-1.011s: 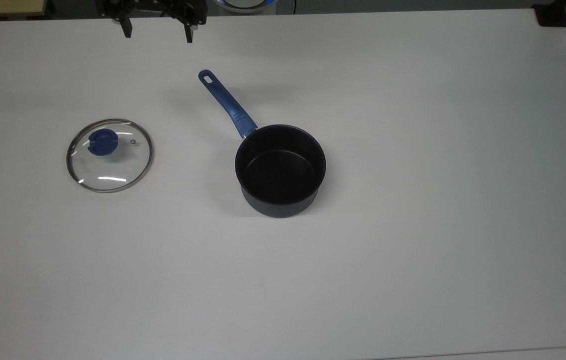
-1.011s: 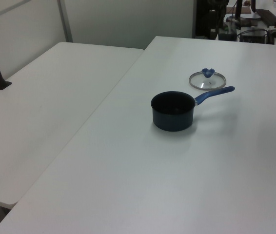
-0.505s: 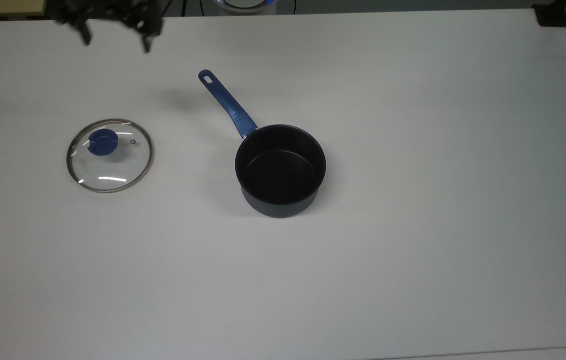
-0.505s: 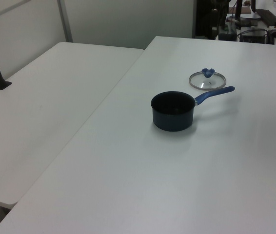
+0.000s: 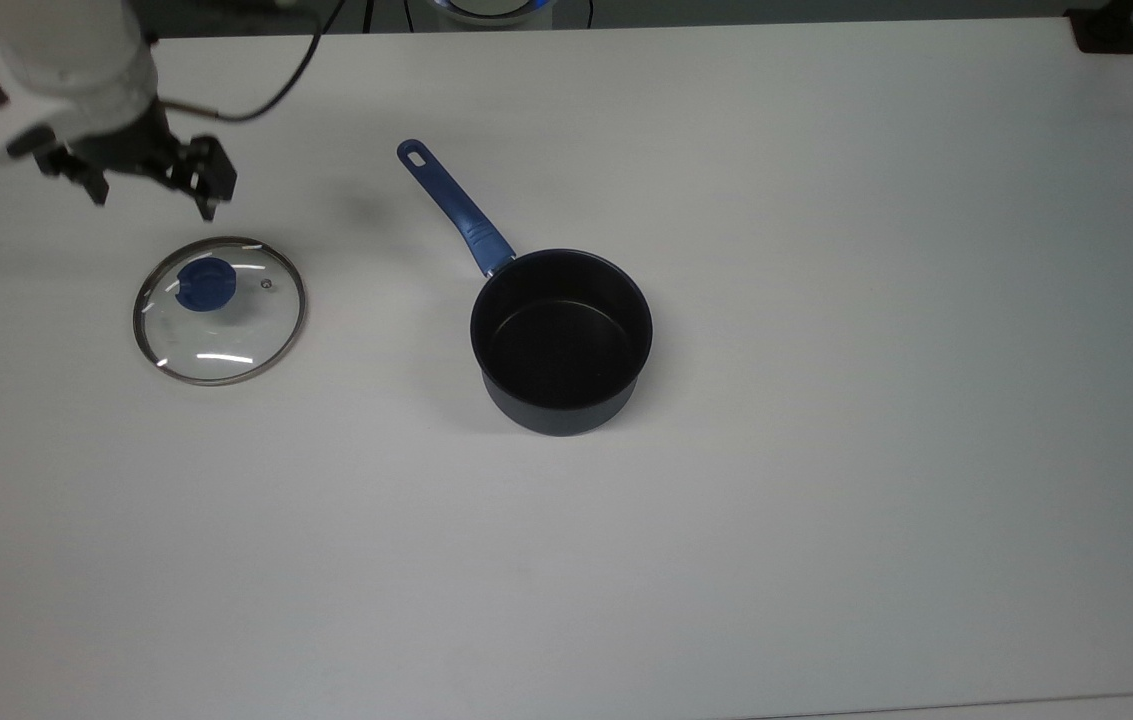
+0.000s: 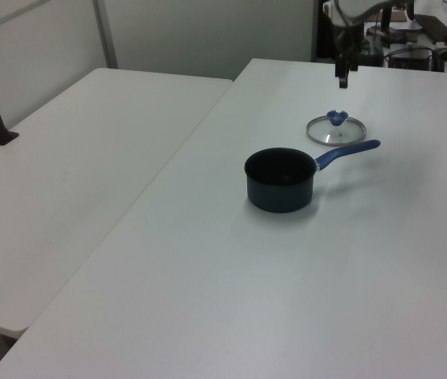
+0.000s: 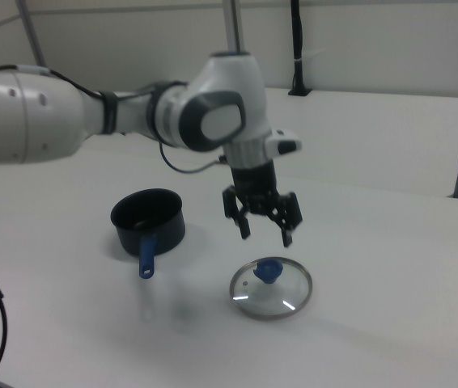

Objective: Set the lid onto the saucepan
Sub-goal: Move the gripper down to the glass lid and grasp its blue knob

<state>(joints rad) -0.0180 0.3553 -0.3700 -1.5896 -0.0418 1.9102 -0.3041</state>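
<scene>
Moved: gripper (image 5: pixel 154 195) has travelled from the table's far edge to hang above the lid
Fingers: spread wide, holding nothing
Lid (image 5: pixel 219 310): flat on the table (image 5: pixel 826 500), just below the gripper
Saucepan (image 5: pixel 561 340): well apart from the gripper, uncovered

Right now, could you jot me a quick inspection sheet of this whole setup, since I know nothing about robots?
Surface: white table, bare apart from the job's things.
Lid: the glass lid with a blue knob lies flat on the table, apart from the saucepan, at the top view's left.
Saucepan: the saucepan stands upright and uncovered, nothing inside, its blue handle pointing up-left in the top view.
Clutter: nothing seen.
Pincer: the pincer is open, holding nothing, hanging above the lid without touching it.
Cables: a black cable runs from the arm off the table's far edge.
Surroundings: a second white table alongside, at the left view's left.
</scene>
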